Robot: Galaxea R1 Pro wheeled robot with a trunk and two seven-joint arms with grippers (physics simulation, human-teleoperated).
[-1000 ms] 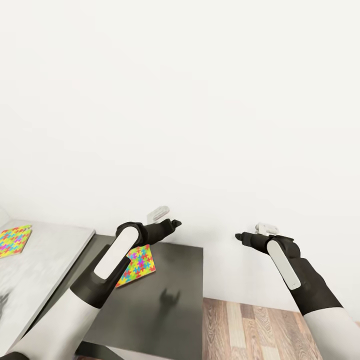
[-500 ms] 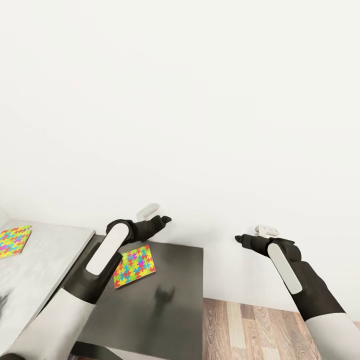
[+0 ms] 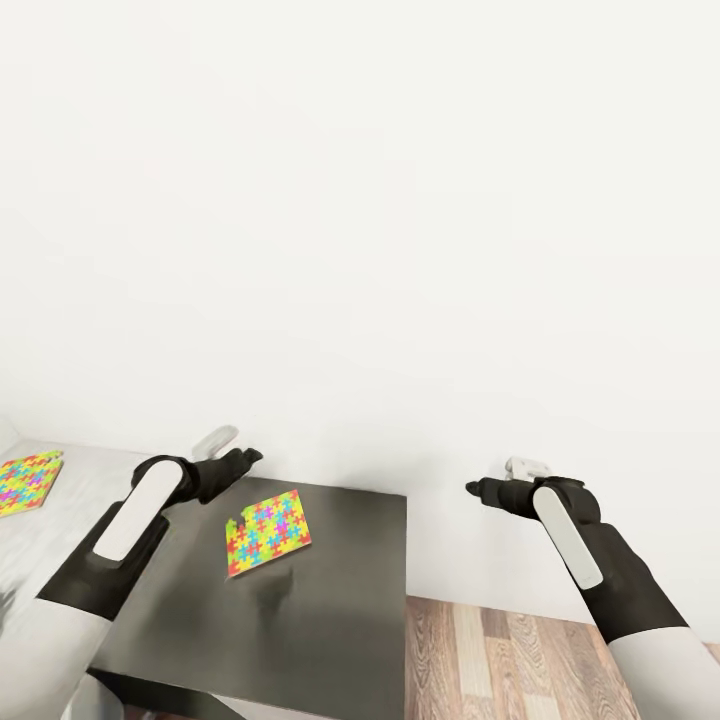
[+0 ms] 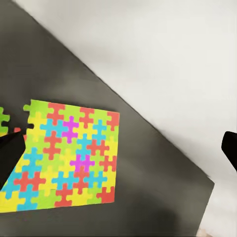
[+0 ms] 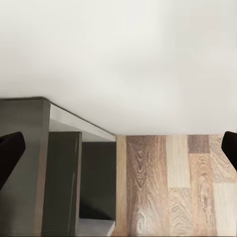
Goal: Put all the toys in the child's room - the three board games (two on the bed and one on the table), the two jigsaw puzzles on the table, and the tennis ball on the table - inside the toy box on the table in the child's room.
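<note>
From the head camera, the left gripper [image 3: 243, 458] hangs above the back left corner of the dark grey side cabinet [image 3: 340, 600], close to the white wall [image 3: 360, 200]. One jigsaw puzzle [image 3: 267, 532] lies flat on the cabinet just ahead of and below that gripper, well clear of the cabinet's front and right edges. A second jigsaw puzzle [image 3: 28, 482] lies on the pale table [image 3: 60, 560] further to the gripper's left, at the frame's border. The right gripper [image 3: 473, 489] is held out over the wood-plank floor [image 3: 500, 650], beyond the cabinet's right edge, with open air all round.

At the left wrist, the gripper's fingers [image 4: 10, 153] stand wide apart, grasping nothing; the puzzle [image 4: 66, 158] lies between them, nearer one finger, with bare cabinet top [image 4: 148, 187] on its other side up to the wall-side edge.

At the right wrist, the fingertips [image 5: 10, 153] are spread wide and empty, over the cabinet's side panel [image 5: 59, 182] and the floor [image 5: 173, 187].
</note>
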